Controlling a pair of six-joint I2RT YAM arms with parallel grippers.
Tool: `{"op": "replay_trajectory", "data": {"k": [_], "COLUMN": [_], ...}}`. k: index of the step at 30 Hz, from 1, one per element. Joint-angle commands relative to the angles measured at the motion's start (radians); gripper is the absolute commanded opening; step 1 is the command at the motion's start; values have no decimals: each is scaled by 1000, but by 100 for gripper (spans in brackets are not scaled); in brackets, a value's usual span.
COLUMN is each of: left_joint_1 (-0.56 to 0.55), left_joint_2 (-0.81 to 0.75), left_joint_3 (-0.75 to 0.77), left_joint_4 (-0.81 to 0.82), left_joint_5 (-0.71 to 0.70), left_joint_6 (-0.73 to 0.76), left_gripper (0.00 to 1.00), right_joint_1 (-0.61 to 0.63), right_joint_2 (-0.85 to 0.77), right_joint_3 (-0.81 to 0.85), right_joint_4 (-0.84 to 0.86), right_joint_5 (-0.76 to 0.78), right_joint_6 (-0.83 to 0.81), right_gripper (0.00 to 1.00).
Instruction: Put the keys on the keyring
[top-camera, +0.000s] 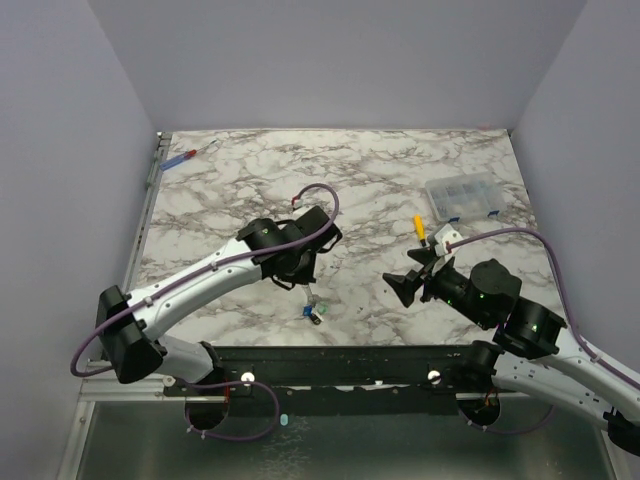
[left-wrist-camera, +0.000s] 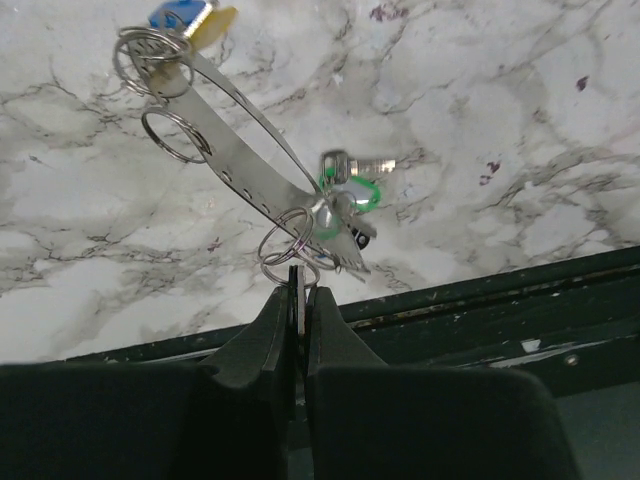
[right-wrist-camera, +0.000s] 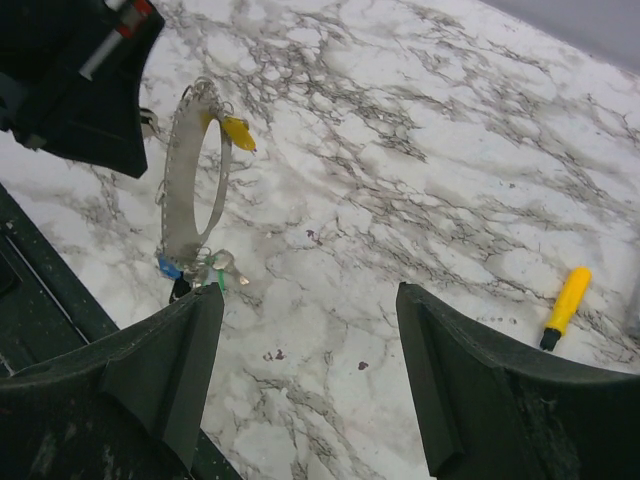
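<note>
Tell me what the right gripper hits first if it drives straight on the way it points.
Probably the bare marble table: the open right gripper frames only tabletop between its fingers. The keyring is off to one side, the yellow screwdriver to the other, though depth is unclear.

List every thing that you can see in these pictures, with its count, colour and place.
keyring: one, silver, held upright over the table
keys: count unclear, silver with yellow, green and blue caps, hanging at the keyring
small screwdriver: one, yellow handle, on the table right of middle
second screwdriver: one, red and blue, far left
plastic box: one, clear, far right
table: one, grey-veined white marble
left fingers: two, black, shut on the keyring
right fingers: two, black, open, holding nothing
</note>
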Motion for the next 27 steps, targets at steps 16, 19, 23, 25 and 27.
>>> {"op": "replay_trajectory", "data": {"k": [16, 19, 23, 25, 27], "left_joint_1": [83, 96, 100, 101, 101], "left_joint_2": [448, 517, 598, 622, 643], "left_joint_3": [118, 166, 228, 246, 264], "left_joint_4": [144, 138, 117, 115, 116], "left_joint_5": [268, 296, 330, 340, 351], "left_joint_6": [262, 279, 298, 300, 296], "left_gripper": [0, 0, 1, 4, 8], "right_joint_1": [0, 0, 0, 0, 0], "right_joint_2": [-6, -3, -5, -9, -12], "right_joint_3": [63, 60, 50, 49, 47], "right_joint_4": [-85, -92, -97, -96, -95], "right_joint_5": [86, 86, 86, 87, 90], "right_joint_6": [2, -9, -18, -17, -17], "right_gripper": [78, 78, 78, 78, 78]}}
